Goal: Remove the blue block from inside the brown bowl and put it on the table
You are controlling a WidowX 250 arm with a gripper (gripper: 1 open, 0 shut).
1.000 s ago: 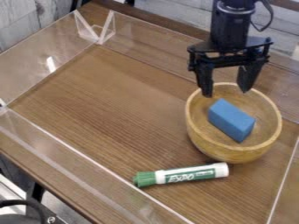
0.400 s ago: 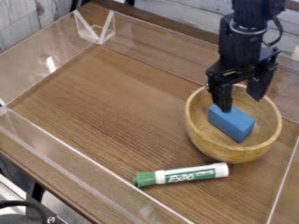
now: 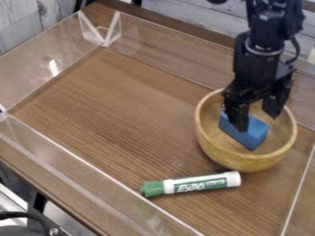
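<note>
On the right side of the table (image 3: 135,101) sits the brown bowl (image 3: 278,155). It is round, made of light wood, and has a thick rim. Inside the bowl lies the blue block (image 3: 250,133). The block rests on the bowl's bottom, tipped a little, with one end toward the back of the bowl and the other toward the front.

Right above the block hangs the gripper (image 3: 253,108). It is black and points straight down into the bowl. Its two fingers are spread wide apart. One finger (image 3: 234,109) stands on the left side of the block and the other stands on the right side, so the back part of the block sits between them. The fingertips reach down past the bowl's rim, close to the top of the block. The fingers are not squeezing the block, and the gripper holds nothing. It is hard to tell if a fingertip just touches the block's top.

Near the front of the table, apart from the bowl, lies a white marker (image 3: 192,185) with a green cap. Low clear walls (image 3: 50,64) stand along the table's edges.
</note>
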